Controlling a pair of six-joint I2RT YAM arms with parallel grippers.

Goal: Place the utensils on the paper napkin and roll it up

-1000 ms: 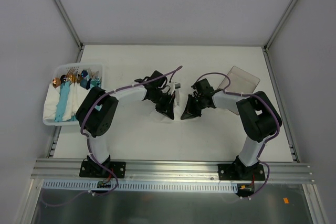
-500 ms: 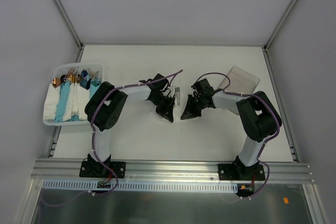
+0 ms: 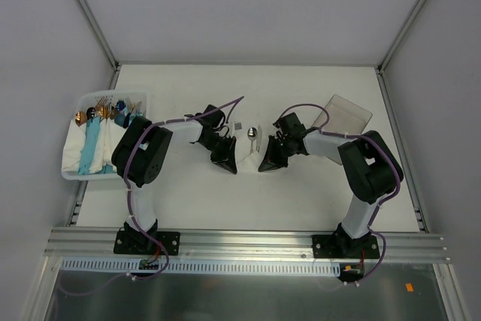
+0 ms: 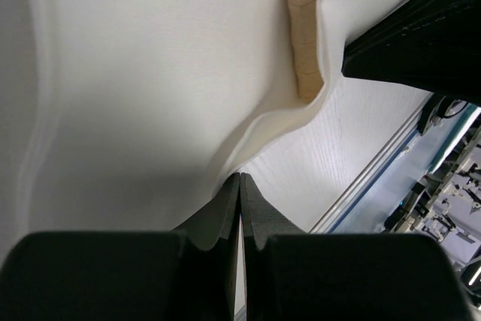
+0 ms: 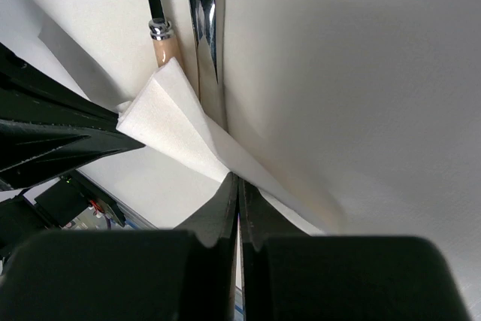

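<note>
Bin (image 3: pixel 69 175) with blue rolls (image 3: pixel 92 148) far left, clear tray (image 3: pixel 350 115) right. Left claw (image 3: pixel 229 165) and right claw (image 3: pixel 264 165) both closed, pinching napkin (image 3: pixel 246 160) edges over utensils (image 3: pixel 252 134).

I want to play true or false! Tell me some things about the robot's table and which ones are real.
1. Both end effectors are wide open. False: the left end effector and the right end effector are shut, each pinching the thin white paper napkin.
2. A shiny silver metal spoon lies between the two arms. True.
3. The clear plastic tray sits on the left. False: it is at the right rear.
4. The white plastic bin holds light-blue rolled bundles. True.
</note>
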